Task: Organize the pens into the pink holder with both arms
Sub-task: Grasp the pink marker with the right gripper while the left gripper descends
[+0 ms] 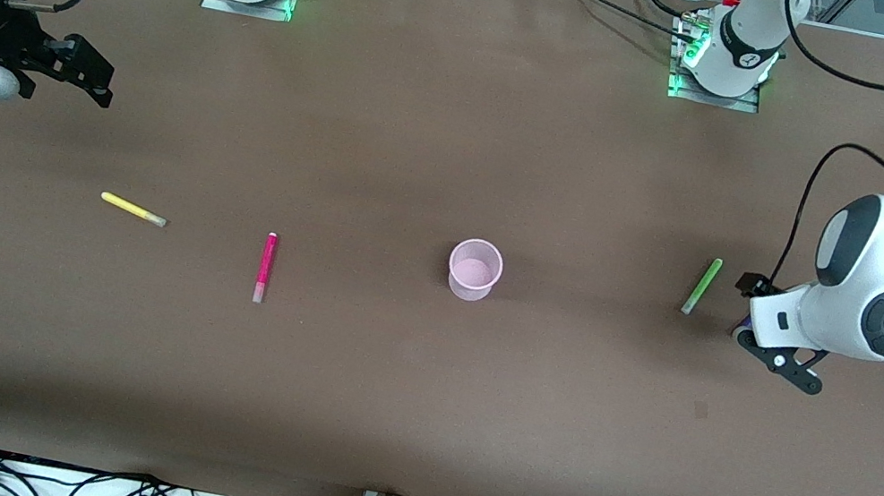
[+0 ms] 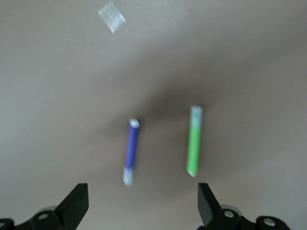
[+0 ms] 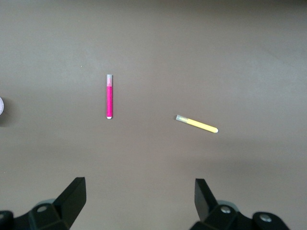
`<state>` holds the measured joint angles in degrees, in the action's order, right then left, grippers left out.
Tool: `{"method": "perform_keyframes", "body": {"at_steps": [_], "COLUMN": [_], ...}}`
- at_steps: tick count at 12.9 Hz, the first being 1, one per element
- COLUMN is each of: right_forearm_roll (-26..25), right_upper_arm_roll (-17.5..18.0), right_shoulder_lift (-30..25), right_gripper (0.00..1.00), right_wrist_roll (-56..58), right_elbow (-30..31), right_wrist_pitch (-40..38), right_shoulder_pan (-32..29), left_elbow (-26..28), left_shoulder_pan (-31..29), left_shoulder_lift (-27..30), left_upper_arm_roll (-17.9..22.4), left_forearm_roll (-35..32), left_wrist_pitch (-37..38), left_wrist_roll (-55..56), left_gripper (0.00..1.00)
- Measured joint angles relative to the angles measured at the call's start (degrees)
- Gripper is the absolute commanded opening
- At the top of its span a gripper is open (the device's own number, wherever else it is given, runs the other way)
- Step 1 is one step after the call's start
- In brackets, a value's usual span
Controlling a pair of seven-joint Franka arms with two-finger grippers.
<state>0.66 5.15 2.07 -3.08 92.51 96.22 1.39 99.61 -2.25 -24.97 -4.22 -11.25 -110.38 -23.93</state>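
Now I see the left gripper (image 2: 141, 206), its fingers spread wide and empty, well above the purple pen (image 2: 131, 152), which lies just beside the light green pen (image 1: 702, 286) at the left arm's end of the table, their long axes nearly parallel. The right gripper (image 1: 78, 70), open too, hangs above the table near the yellow pen (image 1: 132, 209) and the magenta pen (image 1: 265, 267). The pink holder (image 1: 475, 269) stands upright and empty between the two pairs; all four pens are slim with pale ends.

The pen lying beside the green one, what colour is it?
Purple pen with a pale end, beside the green pen; the left wrist view shows it best.
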Motion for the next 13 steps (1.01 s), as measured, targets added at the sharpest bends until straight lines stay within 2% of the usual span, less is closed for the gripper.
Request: {"method": "perform_keyframes", "body": {"at_steps": [3,6,9,12,13], "right_forearm_roll": [0.0,-0.1,-0.2,-0.4,-0.4], "right_upper_arm_roll": [0.1,0.1,0.1,0.1,0.1], "right_shoulder_lift": [2.3,6.8,12.6,21.0,24.3], "right_gripper": [1.00,1.00,1.00,1.00,1.00], "right_wrist_roll": [0.0,0.0,0.0,0.0,0.0], "right_elbow": [0.0,0.1,0.2,0.5,0.5], "right_wrist_pitch": [0.6,2.0,7.2,13.1,16.5], "right_shoulder_pan": [1.0,3.0,4.6,5.6,5.6], "left_elbow": [9.5,17.0,18.7,18.6,18.5], "left_shoulder_pan": [-4.5,-5.6,-5.8,-6.6,-6.7], "left_shoulder_lift": [-0.3,-1.0,-3.8,-4.9,-4.9], "left_upper_arm_roll": [0.1,0.0,-0.2,-0.2,-0.2], "left_forearm_roll": [0.0,0.0,0.0,0.0,0.0], "left_wrist_pitch": [-17.3,-27.7,-33.7,-34.8,-34.8], "left_wrist_roll": [-6.5,-8.2,-11.5,-13.8,-13.9], "left_gripper": [1.00,1.00,1.00,0.99,0.71]}}
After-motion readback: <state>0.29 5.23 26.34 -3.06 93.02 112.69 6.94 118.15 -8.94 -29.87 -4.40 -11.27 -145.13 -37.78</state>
